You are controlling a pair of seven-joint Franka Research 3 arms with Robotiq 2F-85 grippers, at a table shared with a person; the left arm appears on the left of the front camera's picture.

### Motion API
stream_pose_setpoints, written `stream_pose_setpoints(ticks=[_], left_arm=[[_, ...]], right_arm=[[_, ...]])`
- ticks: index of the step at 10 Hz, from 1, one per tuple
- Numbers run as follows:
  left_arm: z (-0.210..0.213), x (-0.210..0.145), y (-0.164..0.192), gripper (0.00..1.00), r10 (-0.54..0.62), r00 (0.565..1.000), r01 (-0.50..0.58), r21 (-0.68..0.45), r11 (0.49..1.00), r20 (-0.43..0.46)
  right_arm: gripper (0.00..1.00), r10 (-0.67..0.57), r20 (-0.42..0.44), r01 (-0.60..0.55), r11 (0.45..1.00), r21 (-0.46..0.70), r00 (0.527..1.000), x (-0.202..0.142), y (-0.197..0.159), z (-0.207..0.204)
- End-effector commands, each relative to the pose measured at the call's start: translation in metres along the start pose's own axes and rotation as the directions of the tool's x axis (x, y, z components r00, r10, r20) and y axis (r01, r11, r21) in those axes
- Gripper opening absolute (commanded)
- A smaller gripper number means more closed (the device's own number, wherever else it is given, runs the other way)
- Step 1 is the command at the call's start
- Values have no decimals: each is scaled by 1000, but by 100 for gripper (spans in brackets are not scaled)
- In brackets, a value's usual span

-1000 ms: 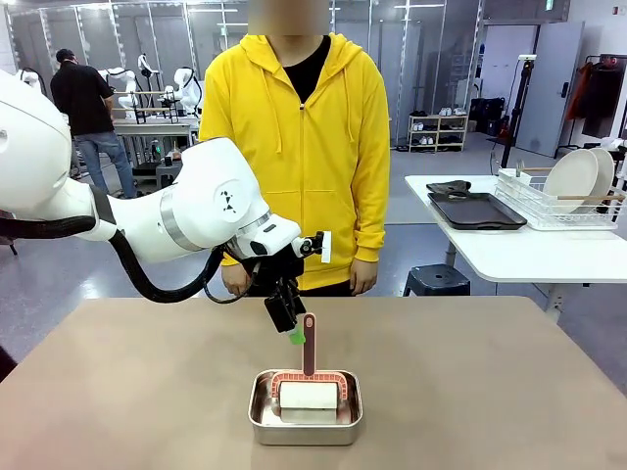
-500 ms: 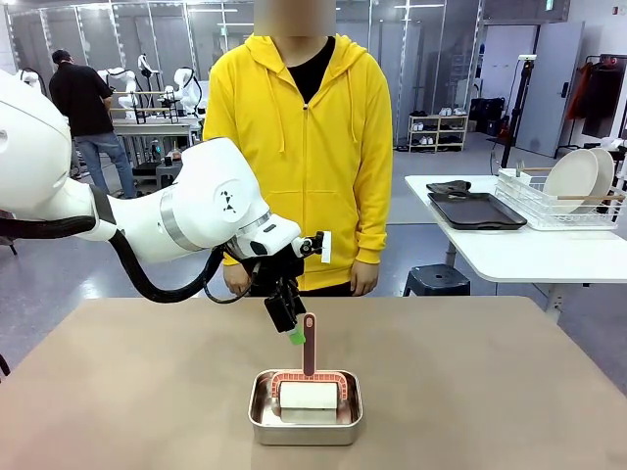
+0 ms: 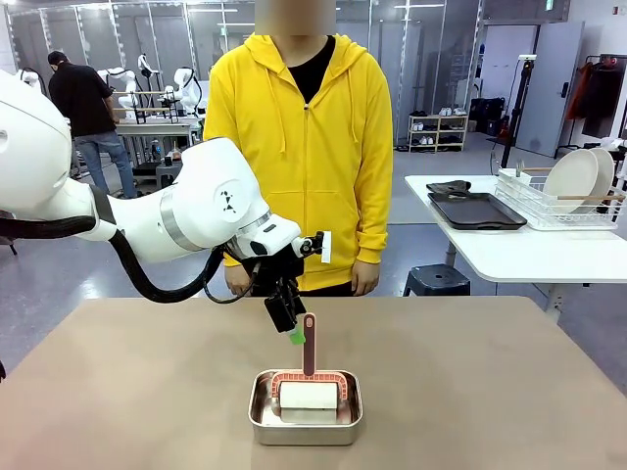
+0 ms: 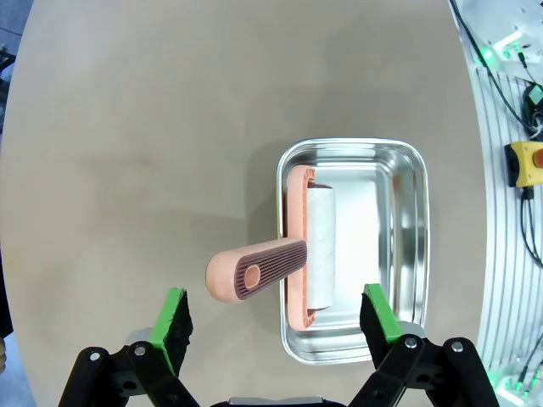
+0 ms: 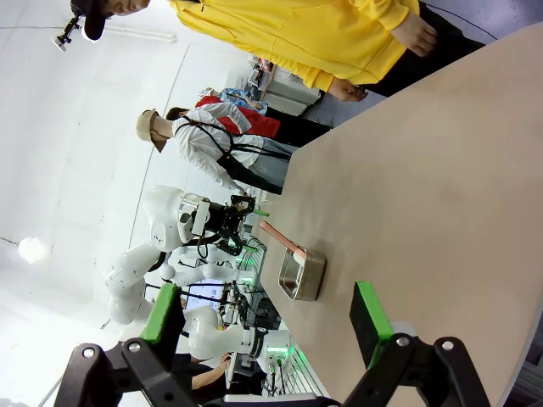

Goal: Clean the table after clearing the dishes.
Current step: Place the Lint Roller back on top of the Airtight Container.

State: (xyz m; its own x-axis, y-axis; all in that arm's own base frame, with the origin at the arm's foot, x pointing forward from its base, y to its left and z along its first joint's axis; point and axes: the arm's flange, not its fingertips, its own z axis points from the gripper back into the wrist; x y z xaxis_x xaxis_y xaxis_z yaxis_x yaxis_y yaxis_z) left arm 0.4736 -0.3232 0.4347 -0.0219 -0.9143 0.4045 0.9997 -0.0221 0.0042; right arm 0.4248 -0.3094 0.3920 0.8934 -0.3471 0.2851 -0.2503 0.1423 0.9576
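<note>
The brown table [image 3: 147, 392] carries a small steel pan [image 3: 306, 419] with a lint roller in it. The roller has a white roll [image 3: 309, 395] and a pink frame, and its handle [image 3: 310, 343] stands up out of the pan. My left gripper [image 3: 292, 328] hangs open just behind the top of that handle. In the left wrist view the handle [image 4: 254, 270] lies between the spread fingers [image 4: 174, 326] without touching them, and the pan [image 4: 399, 254] is below. My right gripper [image 5: 265, 312] is open and empty above the table [image 5: 441, 195]. White plates [image 3: 573, 178] stand in a wire rack off to the right.
A person in a yellow hoodie [image 3: 299, 147] stands at the far edge, hands down. To the right a white side table [image 3: 529, 255] holds dark trays [image 3: 477, 211] and the rack. The right wrist view has the pan [image 5: 301, 275] far off.
</note>
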Motion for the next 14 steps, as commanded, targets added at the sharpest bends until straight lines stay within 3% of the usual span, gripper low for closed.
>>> stream_pose_setpoints(ticks=[1,4,5,7,9,10,11,12,14], left_arm=[[14,5,3,100,24,1000,-24,-9,1000,-9],[72,-4,18,100,163,987,-162,-104,981,3],[103,-17,17,100,256,965,-239,-195,951,65],[156,-57,16,100,426,874,-371,-243,896,236],[197,-124,5,100,601,702,-472,-382,795,382],[212,-166,-4,100,722,573,-517,-513,685,387],[223,-205,-12,100,791,457,-565,-555,611,406],[233,-244,-22,100,829,370,-588,-586,558,419],[254,-333,-41,100,885,145,-615,-660,432,443]], right_arm=[[100,0,-14,0,1000,-5,1000,-1,4,0],[100,0,-14,0,1000,-5,1000,-1,4,0],[100,0,-14,0,1000,-5,1000,-1,4,0],[100,0,-14,0,1000,-5,1000,-1,4,0],[100,0,-14,0,1000,-5,1000,-1,4,0],[100,0,-14,0,1000,-5,1000,-1,4,0],[100,0,-14,0,1000,-5,1000,-1,4,0],[100,0,-14,0,1000,-5,1000,-1,4,0],[100,0,-14,0,1000,-5,1000,-1,4,0]])
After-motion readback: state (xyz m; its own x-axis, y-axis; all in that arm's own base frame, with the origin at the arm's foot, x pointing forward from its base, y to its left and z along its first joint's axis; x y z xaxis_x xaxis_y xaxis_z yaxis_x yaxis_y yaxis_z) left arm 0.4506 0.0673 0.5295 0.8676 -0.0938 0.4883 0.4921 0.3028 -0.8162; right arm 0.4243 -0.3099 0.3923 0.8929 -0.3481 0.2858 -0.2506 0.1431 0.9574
